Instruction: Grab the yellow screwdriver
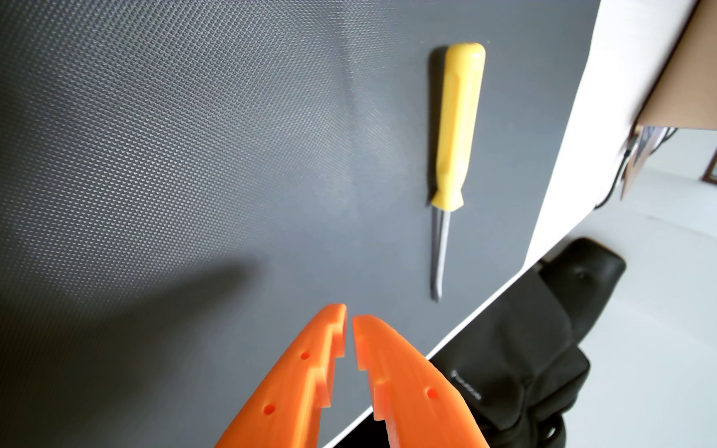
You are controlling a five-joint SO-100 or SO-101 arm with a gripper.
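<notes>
The yellow screwdriver (pixel 456 142) lies flat on a dark grey textured mat (pixel 175 150) in the wrist view, handle toward the top of the frame and its grey shaft pointing down. My orange gripper (pixel 349 316) enters from the bottom edge, below and left of the shaft's tip, apart from it. Its toothed fingers (pixel 300 379) nearly meet at the tips with only a thin gap, and nothing is held between them.
The mat's right edge runs diagonally beside the screwdriver, with a white table strip (pixel 563 181) beyond it. Past the table edge sit a black bag or chair (pixel 533 344) on a pale floor and a cardboard box (pixel 701 77) at the top right.
</notes>
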